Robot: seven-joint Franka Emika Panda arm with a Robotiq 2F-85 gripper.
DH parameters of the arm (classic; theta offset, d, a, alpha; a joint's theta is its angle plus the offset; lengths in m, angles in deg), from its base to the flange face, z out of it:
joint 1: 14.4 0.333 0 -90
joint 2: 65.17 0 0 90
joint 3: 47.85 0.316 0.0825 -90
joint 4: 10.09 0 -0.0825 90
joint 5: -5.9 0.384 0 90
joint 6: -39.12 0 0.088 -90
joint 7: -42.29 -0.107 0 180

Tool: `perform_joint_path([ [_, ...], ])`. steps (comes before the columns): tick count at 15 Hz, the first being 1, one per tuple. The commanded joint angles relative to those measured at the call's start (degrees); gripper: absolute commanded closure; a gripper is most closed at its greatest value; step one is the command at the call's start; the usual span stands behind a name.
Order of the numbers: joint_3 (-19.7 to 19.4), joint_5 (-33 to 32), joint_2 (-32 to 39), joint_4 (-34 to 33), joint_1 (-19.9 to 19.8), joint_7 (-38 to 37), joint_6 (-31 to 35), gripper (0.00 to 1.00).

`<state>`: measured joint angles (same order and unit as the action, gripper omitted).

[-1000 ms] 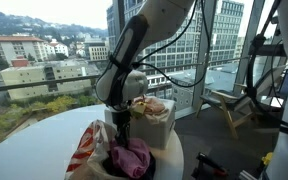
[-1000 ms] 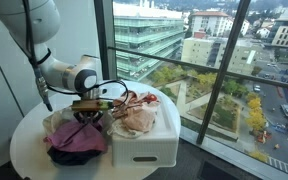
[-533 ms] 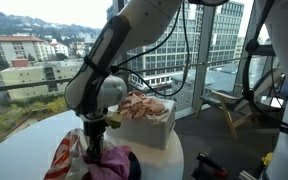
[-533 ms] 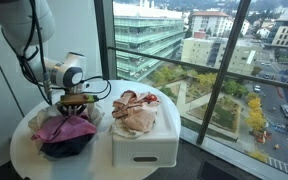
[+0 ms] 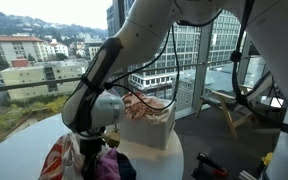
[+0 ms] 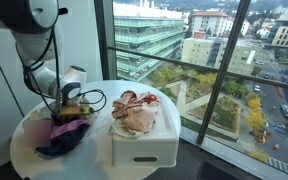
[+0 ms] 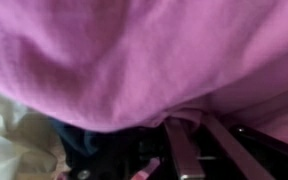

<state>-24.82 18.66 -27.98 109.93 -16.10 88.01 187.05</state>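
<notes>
Pink garment pinched in the end effector, centre left of the frame, over the table.
In an exterior view the end effector stands narrow, clamped on a fold of the pink garment. The garment droops onto a dark garment lying on the round table. The white bin stands just beside it, toward the right. The pink fabric looks light, limp and stretchy, likely to sag and drag. A bunched fold near its middle seems the surest hold.
</notes>
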Motion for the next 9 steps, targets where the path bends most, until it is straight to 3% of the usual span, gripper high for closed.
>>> perform_joint_path([
  [1,3.1,3.1,4.0,-2.5,-3.5,2.6,-1.1,0.57],
  [2,3.2,3.9,2.5,-2.0,-3.9,1.2,-2.3,0.55],
  [6,2.9,9.1,-7.2,4.0,-5.0,-6.8,-5.4,0.25],
  [9,4.5,16.5,-15.0,9.3,-8.1,-6.4,-7.2,0.02],
])
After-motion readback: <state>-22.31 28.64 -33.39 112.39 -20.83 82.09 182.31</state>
